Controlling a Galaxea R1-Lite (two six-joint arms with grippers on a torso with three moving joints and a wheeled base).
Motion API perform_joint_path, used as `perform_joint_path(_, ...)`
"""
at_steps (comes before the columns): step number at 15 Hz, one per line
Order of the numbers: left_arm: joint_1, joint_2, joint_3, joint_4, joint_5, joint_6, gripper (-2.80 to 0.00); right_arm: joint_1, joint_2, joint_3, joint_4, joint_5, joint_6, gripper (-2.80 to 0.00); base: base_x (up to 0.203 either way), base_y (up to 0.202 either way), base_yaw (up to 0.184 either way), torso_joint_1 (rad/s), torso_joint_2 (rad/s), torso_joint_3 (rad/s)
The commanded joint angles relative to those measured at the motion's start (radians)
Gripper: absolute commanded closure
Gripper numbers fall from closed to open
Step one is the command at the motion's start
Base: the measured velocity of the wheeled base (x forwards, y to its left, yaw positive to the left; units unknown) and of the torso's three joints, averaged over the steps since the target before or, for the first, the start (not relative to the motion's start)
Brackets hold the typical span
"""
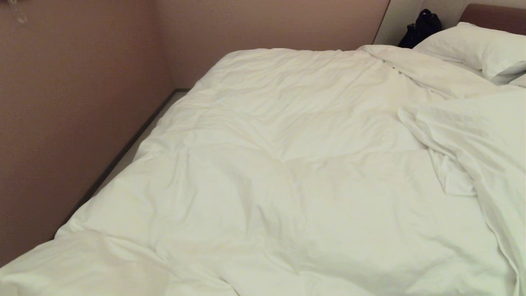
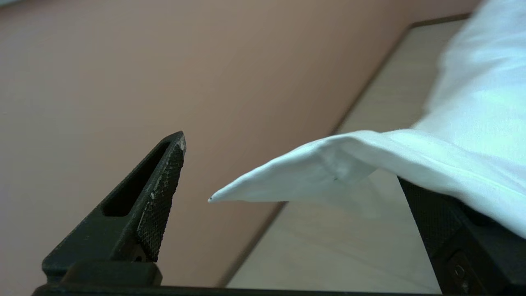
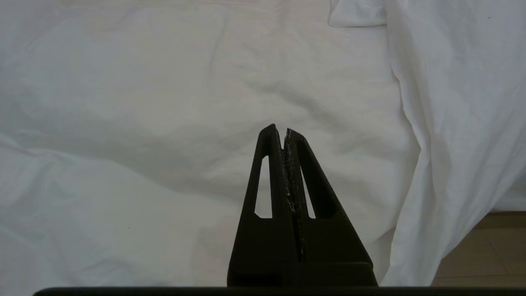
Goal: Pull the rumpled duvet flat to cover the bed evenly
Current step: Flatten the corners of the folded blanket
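A: Where is the duvet seen?

B: It is spread, wrinkled, over most of the bed, reaching close to the pink wall on the robot's left. On the right side a portion is folded back over itself. A pillow is seen at the headboard end, with a dark bag beside it.

A: And the left end effector?

B: It is released, with the jaws spread wide. A corner of the duvet is draped over one finger, pointing into the gap, above the floor.

A: The right end effector?

B: It is clenched on nothing, held over the duvet near the folded part.
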Motion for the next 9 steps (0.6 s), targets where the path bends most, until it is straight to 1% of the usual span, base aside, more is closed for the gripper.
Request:
perform_joint_path(1, 0.000, 0.004, 0.008, 0.005, -0.062, -0.024, -2.80, 0.000, 0.001, 0.000, 0.000, 0.001, 0.000, 0.00, 0.000, 0.000, 0.000, 0.000, 0.00, 0.000)
perform_joint_path(2, 0.000, 0.006, 0.008, 0.026, -0.132, -0.060, -2.80, 0.000, 0.001, 0.000, 0.000, 0.000, 0.000, 0.00, 0.000, 0.000, 0.000, 0.000, 0.00, 0.000)
perform_joint_path(3, 0.000, 0.006, 0.002, 0.061, -0.228, -0.097, -2.80, 0.000, 0.001, 0.000, 0.000, 0.000, 0.000, 0.00, 0.000, 0.000, 0.000, 0.000, 0.00, 0.000)
perform_joint_path(4, 0.000, 0.006, -0.007, 0.114, -0.319, -0.139, -2.80, 0.000, 0.001, 0.000, 0.001, 0.000, 0.000, 0.00, 0.000, 0.000, 0.000, 0.000, 0.00, 0.000)
perform_joint_path(5, 0.000, 0.006, -0.021, 0.184, -0.391, -0.186, -2.80, 0.000, 0.001, 0.000, 0.000, 0.000, 0.000, 0.00, 0.000, 0.000, 0.000, 0.000, 0.00, 0.000)
perform_joint_path(7, 0.000, 0.011, -0.071, 0.331, -0.521, -0.272, -2.80, 0.000, 0.001, 0.000, 0.000, 0.000, 0.000, 0.00, 0.000, 0.000, 0.000, 0.000, 0.00, 0.000)
perform_joint_path(8, 0.000, 0.022, -0.098, 0.394, -0.572, -0.325, -2.80, 0.000, 0.001, 0.000, 0.000, 0.000, 0.000, 0.00, 0.000, 0.000, 0.000, 0.000, 0.00, 0.000)
perform_joint_path(9, 0.000, 0.033, -0.115, 0.435, -0.592, -0.353, -2.80, 0.000, 0.001, 0.000, 0.000, 0.000, 0.000, 0.00, 0.000, 0.000, 0.000, 0.000, 0.00, 0.000)
